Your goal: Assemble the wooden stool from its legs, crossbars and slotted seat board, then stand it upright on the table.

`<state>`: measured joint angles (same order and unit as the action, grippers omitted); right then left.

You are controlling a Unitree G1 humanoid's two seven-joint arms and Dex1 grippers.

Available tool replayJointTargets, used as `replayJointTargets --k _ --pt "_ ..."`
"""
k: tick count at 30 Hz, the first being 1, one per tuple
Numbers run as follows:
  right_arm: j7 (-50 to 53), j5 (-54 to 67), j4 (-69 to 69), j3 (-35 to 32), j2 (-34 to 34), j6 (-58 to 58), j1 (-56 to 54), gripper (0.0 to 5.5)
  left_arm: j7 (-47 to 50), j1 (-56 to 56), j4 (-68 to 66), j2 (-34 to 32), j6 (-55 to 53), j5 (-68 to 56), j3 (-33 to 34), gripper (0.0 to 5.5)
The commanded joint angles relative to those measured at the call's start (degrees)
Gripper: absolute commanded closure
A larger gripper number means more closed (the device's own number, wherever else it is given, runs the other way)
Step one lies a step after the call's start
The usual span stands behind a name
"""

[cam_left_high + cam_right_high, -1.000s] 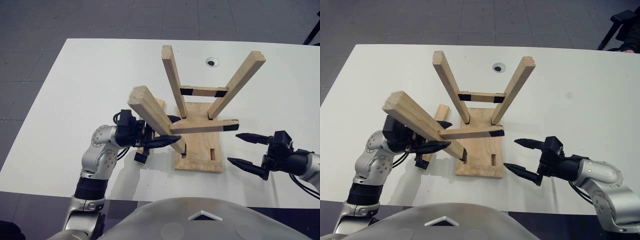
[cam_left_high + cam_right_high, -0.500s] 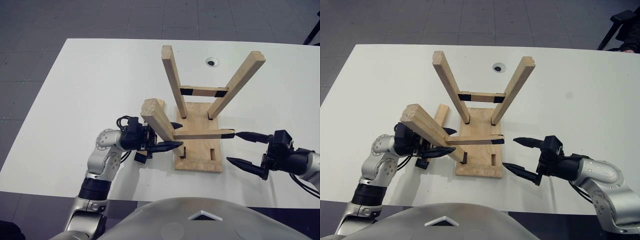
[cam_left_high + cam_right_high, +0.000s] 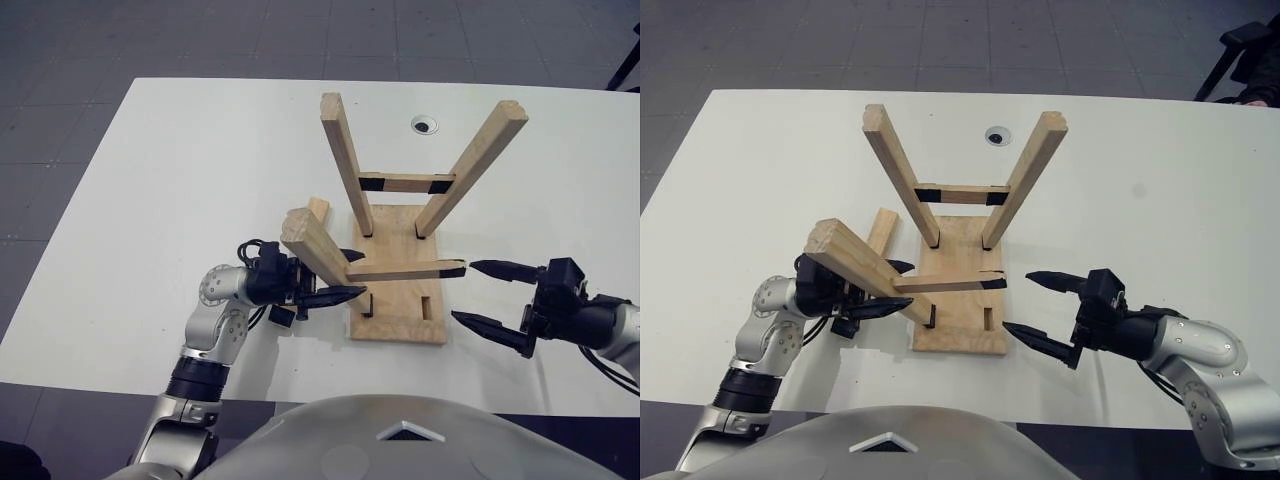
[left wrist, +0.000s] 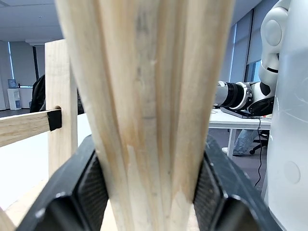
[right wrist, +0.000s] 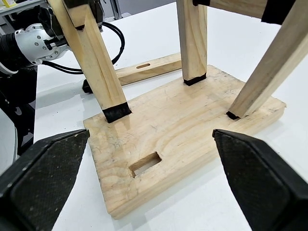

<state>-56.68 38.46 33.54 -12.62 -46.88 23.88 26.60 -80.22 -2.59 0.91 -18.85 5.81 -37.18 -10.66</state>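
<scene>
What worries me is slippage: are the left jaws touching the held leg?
Touching. Left wrist view: the left gripper has its jaws pressed against both sides of the leg.

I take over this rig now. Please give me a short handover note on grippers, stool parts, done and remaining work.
Left gripper: shut on third leg, crossbar attached, foot at seat board near-left slot.
Right gripper: open, by that crossbar's free end.
Done: two far legs stand in the board, joined.
Left: seat this leg, fit fourth leg (lying left of board) in empty slot, stand stool upright.
</scene>
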Motion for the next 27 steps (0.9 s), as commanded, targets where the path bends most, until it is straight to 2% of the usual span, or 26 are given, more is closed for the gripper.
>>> replayJointTargets --k 1,8,11,14,27 --pt "0.4 -0.2 1.3 -0.7 0.3 0.1 0.4 0.77 -0.8 0.2 -3.6 -1.1 1.4 5.0 -1.5 3.44" --pt "0.6 0.2 2.1 -1.5 0.1 0.5 0.3 0.77 -2.5 -1.5 -6.4 -2.6 10.0 11.6 -6.5 3.44" --pt "0.9 0.2 2.8 -1.9 0.0 0.6 0.5 0.77 -0.7 -1.4 -10.1 -2.8 16.3 16.0 -7.6 3.44" --pt "1.2 0.2 3.4 -2.0 0.1 0.7 0.7 0.77 1.4 -1.1 -11.8 -3.3 17.9 17.4 -8.4 3.44" --pt "2.0 1.2 4.4 -2.5 -0.5 2.0 -0.4 0.77 -1.4 1.3 -17.5 -9.1 2.1 12.3 -12.5 3.44"
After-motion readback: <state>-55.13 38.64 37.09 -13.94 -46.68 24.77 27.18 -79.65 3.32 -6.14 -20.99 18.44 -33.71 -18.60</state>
